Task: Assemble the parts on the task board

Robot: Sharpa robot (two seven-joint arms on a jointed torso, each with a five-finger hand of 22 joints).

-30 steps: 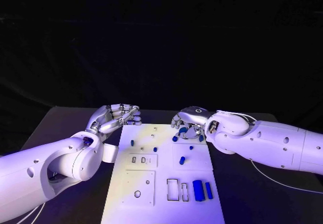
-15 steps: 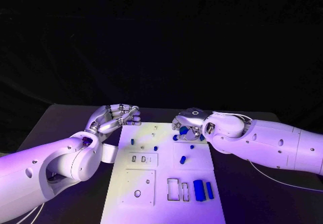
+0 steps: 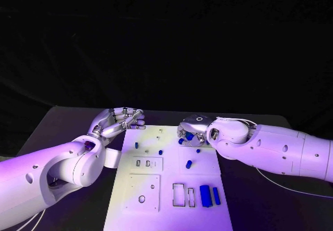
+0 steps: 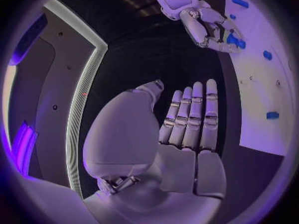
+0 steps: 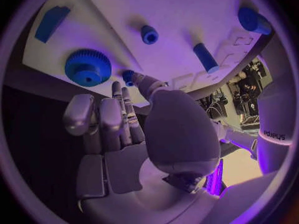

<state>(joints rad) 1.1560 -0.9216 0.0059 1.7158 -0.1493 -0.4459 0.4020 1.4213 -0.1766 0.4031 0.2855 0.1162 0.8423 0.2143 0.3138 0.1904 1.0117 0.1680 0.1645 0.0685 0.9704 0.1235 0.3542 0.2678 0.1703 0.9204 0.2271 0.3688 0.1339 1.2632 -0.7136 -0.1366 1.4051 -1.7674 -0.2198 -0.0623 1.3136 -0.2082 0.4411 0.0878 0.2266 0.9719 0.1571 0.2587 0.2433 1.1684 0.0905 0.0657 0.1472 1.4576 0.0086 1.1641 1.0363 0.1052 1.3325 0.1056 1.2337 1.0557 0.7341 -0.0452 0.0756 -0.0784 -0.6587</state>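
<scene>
Black counter is seen under the white task board. Nothing is held by the left hand; its fingers are partly curled. The right hand, fingers curled, is placed by a small blue part.

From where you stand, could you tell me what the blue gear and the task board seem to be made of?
The blue gear looks like matte moulded or printed plastic: uniform colour, no metallic glint. The task board looks like white plastic or painted sheet, smooth with a soft sheen; which one is unclear.
</scene>
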